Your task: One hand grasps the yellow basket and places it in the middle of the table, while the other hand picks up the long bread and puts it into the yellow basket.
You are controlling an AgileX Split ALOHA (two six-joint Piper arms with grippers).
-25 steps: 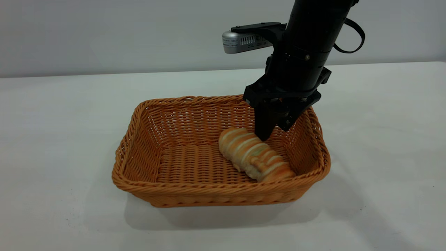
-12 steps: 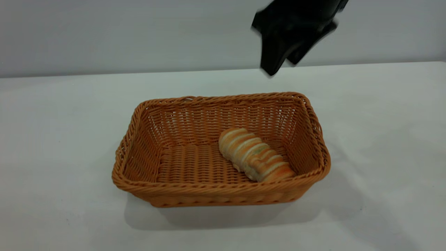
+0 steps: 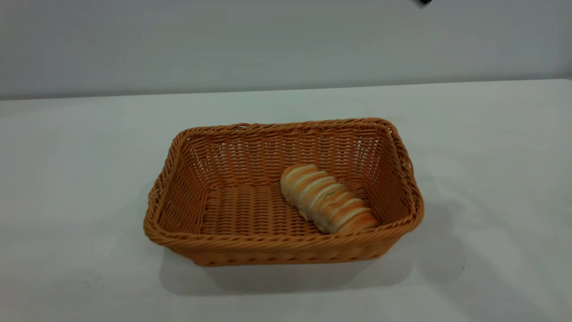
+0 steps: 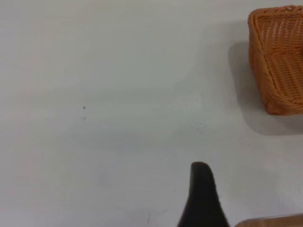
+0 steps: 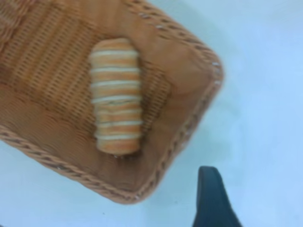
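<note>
The yellow basket [image 3: 250, 241] stands in the middle of the white table [image 3: 67, 179]. The long bread [image 3: 326, 199] lies loose on the basket's floor at its right end, and also shows in the right wrist view [image 5: 116, 97]. My right gripper [image 5: 210, 194] is high above the table, just outside the basket's corner [image 5: 203, 90] and apart from the bread; in the exterior view only a black tip [image 3: 422, 2] shows at the top edge. My left gripper [image 4: 202, 189] is over bare table, far from the basket's corner [image 4: 279, 61], and holds nothing.
Bare white tabletop lies all around the basket. A grey wall [image 3: 178, 40] runs behind the table. A tan strip [image 4: 272, 221] shows at the edge of the left wrist view.
My right gripper has risen from beside the bread inside the basket, up and almost out of the exterior view. The bread and basket have stayed put.
</note>
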